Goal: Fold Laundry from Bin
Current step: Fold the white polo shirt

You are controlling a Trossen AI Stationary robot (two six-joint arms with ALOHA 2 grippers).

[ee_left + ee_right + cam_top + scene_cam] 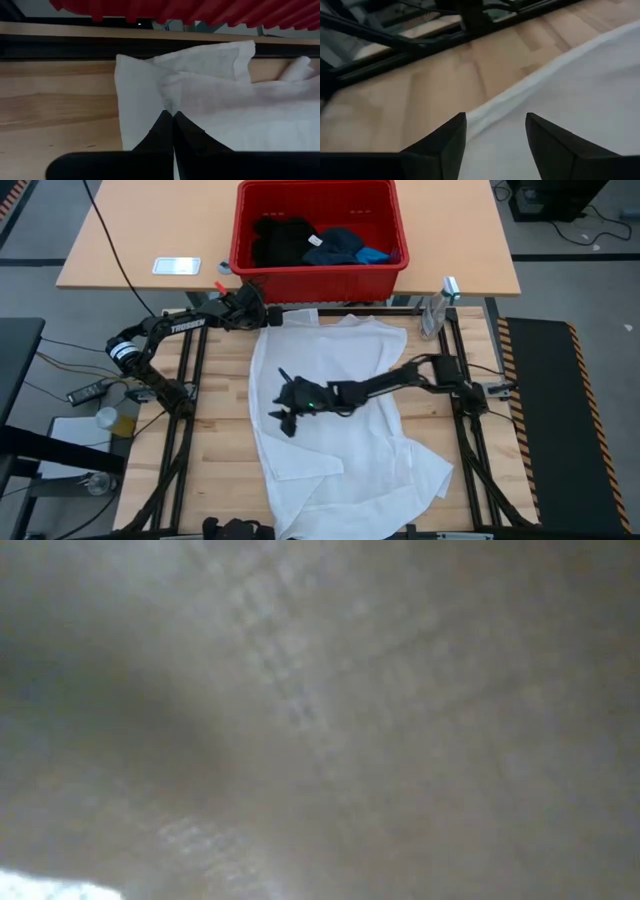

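Your left claw (173, 117) is pinched together on a corner of the large white garment (340, 430), which lies spread across the tabletop (225, 450) just short of the red bin (318, 272); the black garment (280, 238), the navy one (338, 245) and the small blue one (376, 254) sit in the bin beyond that claw. Your right claw (496, 131) hovers low over the middle of the white cloth with its fingers apart and nothing between them, the cloth's edge lying just ahead of its tips. The risk from here, as I judge it, is uneven tension: if you pull with the left claw while the right one has no hold, the cloth will likely drag and bunch toward the pinched corner instead of folding flat. Closing the right claw on flat cloth may catch only one thin layer, or nothing. The low view shows only blurred fabric, so don't rely on it for height.
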